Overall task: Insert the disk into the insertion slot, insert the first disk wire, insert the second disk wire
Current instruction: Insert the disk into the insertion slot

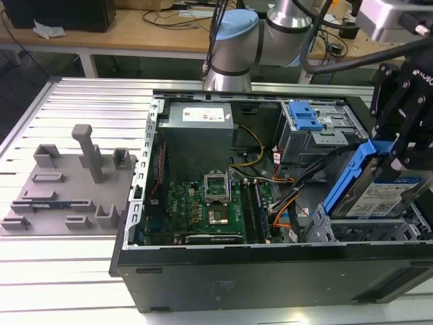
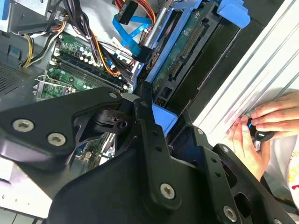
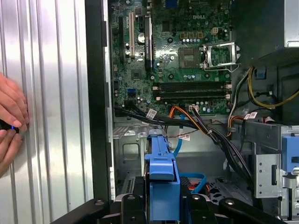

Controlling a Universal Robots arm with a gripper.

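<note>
the tool (image 1: 400, 150) grips the disk (image 1: 379, 198), tilted over the insertion slot (image 1: 326, 231) and not yet seated, so all three insertions appear left to do.

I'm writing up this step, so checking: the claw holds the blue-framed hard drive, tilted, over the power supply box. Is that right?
Not quite. The exterior view shows the claw holding the blue-framed hard drive, tilted, over the perforated metal cage at that view's right, not over the power supply box, which sits farther back at the left.
</note>
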